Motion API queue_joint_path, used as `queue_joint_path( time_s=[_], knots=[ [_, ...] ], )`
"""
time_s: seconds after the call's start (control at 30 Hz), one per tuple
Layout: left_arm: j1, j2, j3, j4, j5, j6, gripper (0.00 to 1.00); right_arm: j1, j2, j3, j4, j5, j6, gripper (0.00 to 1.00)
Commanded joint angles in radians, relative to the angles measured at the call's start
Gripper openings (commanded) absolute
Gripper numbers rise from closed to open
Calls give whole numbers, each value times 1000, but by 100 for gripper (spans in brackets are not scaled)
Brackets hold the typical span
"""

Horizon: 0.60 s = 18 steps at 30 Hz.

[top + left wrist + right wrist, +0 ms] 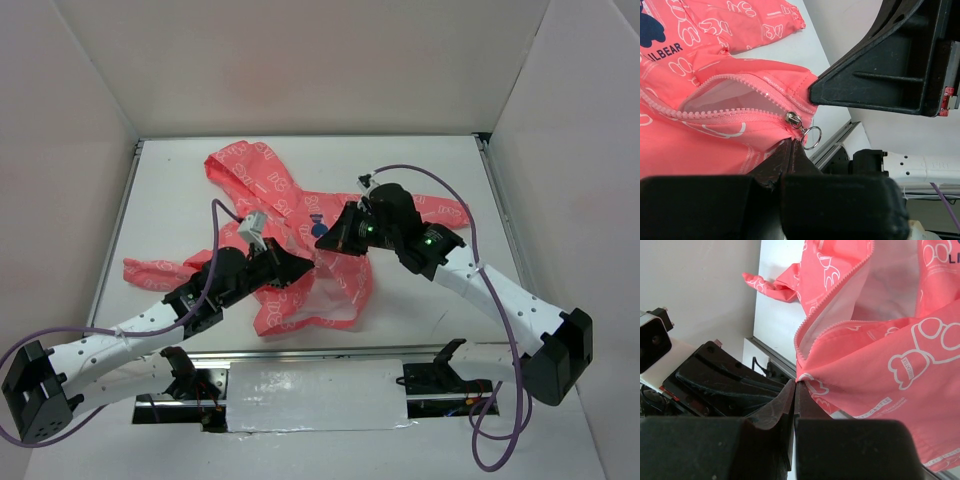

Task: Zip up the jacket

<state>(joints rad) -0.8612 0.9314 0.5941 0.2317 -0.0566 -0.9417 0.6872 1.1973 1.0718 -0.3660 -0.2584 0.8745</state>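
The coral-pink jacket [270, 190] with white print lies crumpled on the white table, hood toward the back left. Its zipper stands open, and the two rows of teeth meet only at the metal slider [794, 120], where a pull ring [811, 137] hangs free. My left gripper [305, 268] is shut on the jacket [700, 145] right below that slider. My right gripper [330, 240] is shut on a pinched fold of the jacket [890, 340] at the zipper edge, close beside the left one [715, 380]. In the wrist views the left gripper [792, 142] and the right gripper [796, 383] show no gap.
White walls enclose the table [420, 320] on three sides. A metal rail [320, 352] runs along the near edge, with the arm bases behind it. Purple cables [500, 300] trail from both arms. One sleeve [150, 272] stretches out left and the other [445, 210] right.
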Motion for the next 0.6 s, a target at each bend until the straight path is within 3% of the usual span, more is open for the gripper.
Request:
queue_joint_path(
  time_s=[0.0, 0.03, 0.07, 0.17, 0.33, 0.43, 0.5, 0.53, 0.57],
  knots=[
    [-32, -28, 19, 57, 150, -3, 0, -23, -11, 2, 39, 97, 0, 0],
    [-32, -31, 18, 52, 152, -5, 0, -21, -16, 7, 27, 97, -2, 7],
    [-32, -34, 18, 46, 155, -6, 0, -21, -22, 10, 1, 87, -6, 32],
    [-32, -39, 18, 28, 166, -14, 0, -23, -68, 7, -60, 64, -35, 54],
    [-32, -31, 18, 15, 199, -28, 0, -23, -149, 13, -204, 59, -107, 68],
    [-32, -22, 24, 11, 222, -35, 0, -23, -220, 17, -303, 91, -160, 67],
    [-32, -14, 35, 5, 238, -39, 0, -25, -286, 23, -359, 134, -230, 59],
    [-32, -5, 42, -2, 239, -36, 0, -20, -301, 37, -382, 133, -255, 48],
    [-33, -2, 49, -17, 245, -32, 0, -20, -317, 43, -422, 121, -290, 23]
  ],
)
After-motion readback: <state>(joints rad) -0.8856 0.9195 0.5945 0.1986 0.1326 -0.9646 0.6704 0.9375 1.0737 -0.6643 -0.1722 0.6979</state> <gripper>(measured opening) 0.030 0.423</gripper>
